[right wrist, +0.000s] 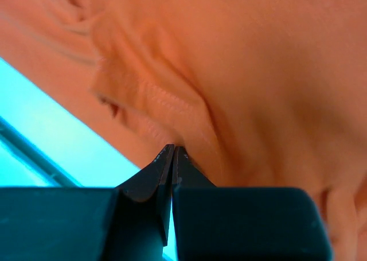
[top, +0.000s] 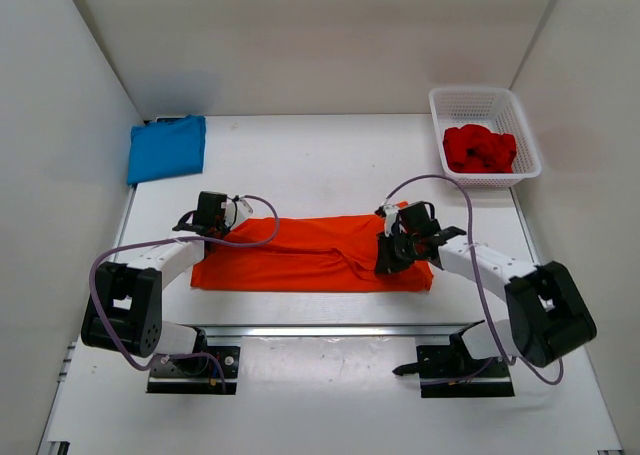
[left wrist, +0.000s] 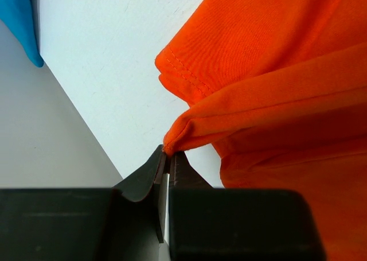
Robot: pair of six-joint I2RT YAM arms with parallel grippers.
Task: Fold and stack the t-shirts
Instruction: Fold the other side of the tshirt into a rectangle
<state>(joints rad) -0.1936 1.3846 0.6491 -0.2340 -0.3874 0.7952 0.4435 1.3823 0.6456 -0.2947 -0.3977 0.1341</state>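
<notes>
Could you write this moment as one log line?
left claw, right claw: shut on orange shirt | blue shirt: folded, far left | red shirt: in basket

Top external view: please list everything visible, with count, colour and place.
orange t-shirt: one, orange, spread at table centre
blue t-shirt: one, blue, folded, far left corner
red t-shirt: one, deep red, crumpled in the basket
basket: one, white lattice, far right corner
table: one, white, under everything
cables: two, purple, along the arms
left arm: one, white-black, near left; jaws shut on orange t-shirt's left end
right arm: one, white-black, near right; jaws shut on its right part
</notes>
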